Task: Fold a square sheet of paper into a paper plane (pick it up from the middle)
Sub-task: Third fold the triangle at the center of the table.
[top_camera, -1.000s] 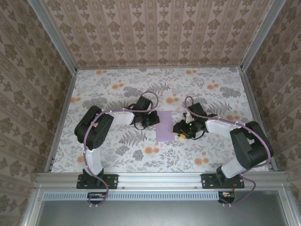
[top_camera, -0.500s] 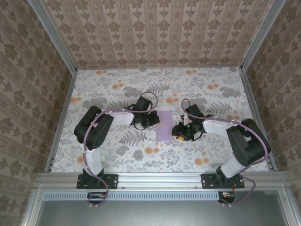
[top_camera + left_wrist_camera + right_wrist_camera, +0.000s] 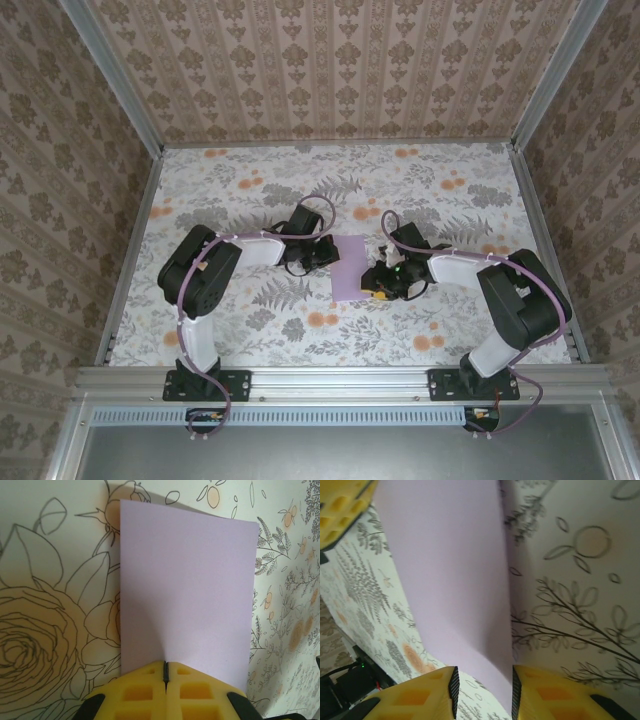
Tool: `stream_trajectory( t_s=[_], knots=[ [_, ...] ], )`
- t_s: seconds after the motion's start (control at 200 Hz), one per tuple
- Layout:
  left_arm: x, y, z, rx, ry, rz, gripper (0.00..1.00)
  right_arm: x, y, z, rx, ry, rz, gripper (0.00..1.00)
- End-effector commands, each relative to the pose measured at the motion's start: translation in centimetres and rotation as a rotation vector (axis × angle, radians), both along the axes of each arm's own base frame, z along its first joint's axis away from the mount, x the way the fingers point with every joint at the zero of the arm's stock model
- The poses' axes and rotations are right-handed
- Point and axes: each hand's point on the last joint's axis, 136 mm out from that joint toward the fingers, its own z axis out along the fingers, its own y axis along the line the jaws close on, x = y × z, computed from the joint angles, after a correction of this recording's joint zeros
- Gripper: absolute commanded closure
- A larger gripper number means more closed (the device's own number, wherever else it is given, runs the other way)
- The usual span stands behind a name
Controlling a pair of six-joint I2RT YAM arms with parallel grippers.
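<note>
Square sheet of paper (image 3: 350,268): thin, matt, plain lilac, showing as an oblong at mid-desk between the two hands, long axis running near to far, on the floral tablecloth (image 3: 250,190). Left hand (image 3: 319,256) clenched on the sheet's left edge, a soft ridge rising from the pinch; right hand (image 3: 381,284) parted at the right edge, which lifts into the gap between its yellow moulded fingers (image 3: 415,697). Coming move judged to turn on the right hand closing there, opposite the left's pinch
</note>
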Motion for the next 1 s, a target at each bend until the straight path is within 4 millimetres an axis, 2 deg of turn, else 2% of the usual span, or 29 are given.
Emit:
stream_trajectory(
  t_s=[0.0,0.16,0.35,0.42,0.52,0.63,0.765,0.995],
  knots=[
    [-2.4,2.7,-3.7,0.129,0.106,0.031,0.97,-0.1,1.0,0.5,0.072,0.011,-0.002,0.66],
    [-2.3,2.6,-3.3,0.118,0.099,0.027,0.97,0.2,1.3,0.8,0.096,0.012,-0.022,0.68],
    [-2.1,2.1,-2.5,0.090,0.079,0.011,0.96,0.1,0.5,0.2,0.060,0.033,-0.063,0.74],
    [-1.7,1.3,-1.5,0.039,0.032,-0.012,0.96,-0.1,-0.1,-0.1,0.028,0.050,-0.079,0.81],
    [-1.0,-0.4,1.6,-0.097,-0.087,-0.051,0.94,-0.5,-0.8,-0.3,-0.019,0.076,-0.085,0.91],
    [-0.8,-1.2,3.3,-0.119,-0.153,-0.091,0.91,-1.0,-1.3,-0.4,-0.052,0.090,-0.072,0.95],
    [-1.0,-1.3,2.3,-0.073,-0.134,-0.121,0.93,-1.6,-1.8,-0.5,-0.072,0.110,-0.048,0.96],
    [-1.5,-0.9,0.0,-0.034,-0.079,-0.117,0.98,-1.1,-1.6,-0.2,-0.060,0.100,-0.061,0.94]
  ],
)
